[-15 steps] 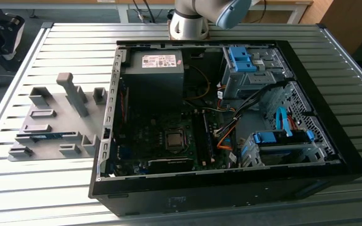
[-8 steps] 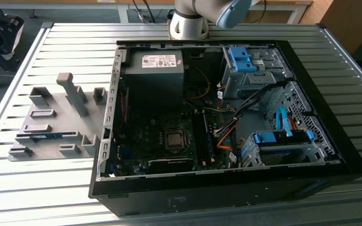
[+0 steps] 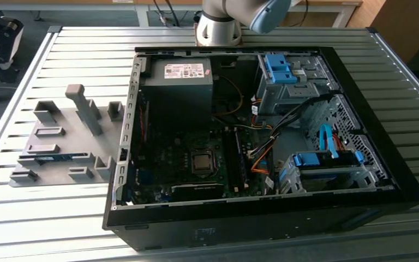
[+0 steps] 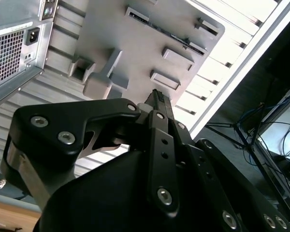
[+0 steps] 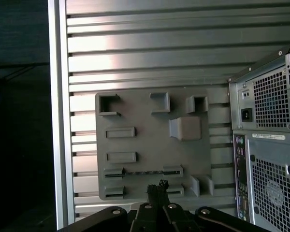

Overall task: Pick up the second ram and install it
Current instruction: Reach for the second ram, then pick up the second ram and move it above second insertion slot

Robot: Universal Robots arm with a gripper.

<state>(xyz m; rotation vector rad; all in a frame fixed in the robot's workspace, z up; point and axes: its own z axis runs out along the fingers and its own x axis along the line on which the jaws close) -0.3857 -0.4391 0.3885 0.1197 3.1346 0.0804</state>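
Observation:
The second ram (image 3: 53, 158) is a thin blue-green stick standing on edge in two low holders of the grey fixture plate (image 3: 71, 144), at the exterior view's left. In the first wrist view it shows edge-on as a dark line (image 5: 142, 172) between those holders. My gripper (image 5: 157, 186) hangs high above the plate, close to over the stick, fingers together and holding nothing. The second wrist view shows the same shut fingertips (image 4: 156, 99) above the plate, with the ram (image 4: 181, 38) far below.
The open computer case (image 3: 268, 218) lies beside the plate, with its motherboard and dark memory slots (image 3: 237, 158) facing up. Its rear panel (image 5: 266, 145) stands close to the plate. A tall grey post rises from the plate. The slatted table's edge (image 5: 58, 121) runs alongside.

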